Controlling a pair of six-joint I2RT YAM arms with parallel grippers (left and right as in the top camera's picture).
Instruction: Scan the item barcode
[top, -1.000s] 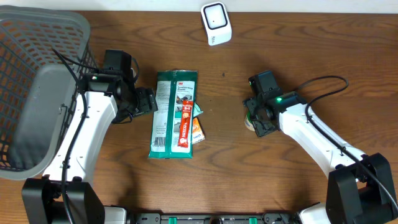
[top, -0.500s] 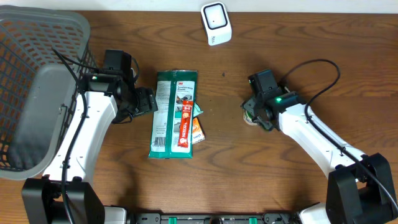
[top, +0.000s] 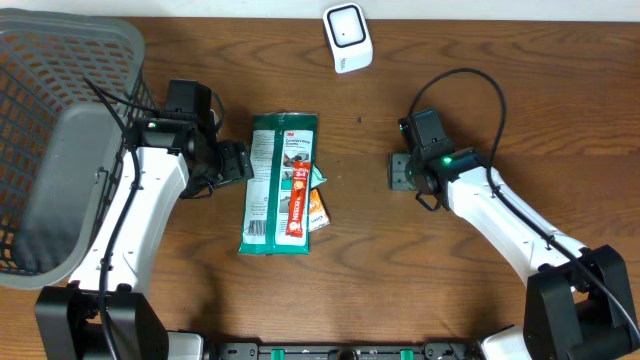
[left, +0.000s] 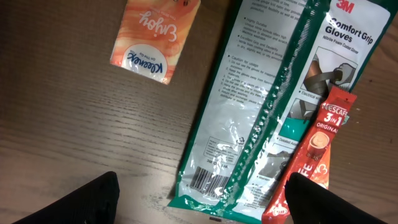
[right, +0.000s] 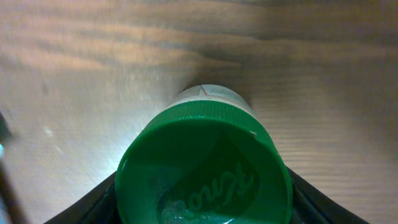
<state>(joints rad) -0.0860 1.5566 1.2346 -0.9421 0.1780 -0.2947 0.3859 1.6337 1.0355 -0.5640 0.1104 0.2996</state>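
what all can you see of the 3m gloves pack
The 3M gloves pack is a long, flat plastic bag, green with a clear panel, glossy and slightly wrinkled. It lies flat on the wooden table, print and barcode facing up. A red Nescafe stick lies lengthwise on top of it.

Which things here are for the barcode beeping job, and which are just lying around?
For the job: green-lidded bottle, white scanner.
Just lying about: gloves pack, coffee stick, tissue pack, basket.
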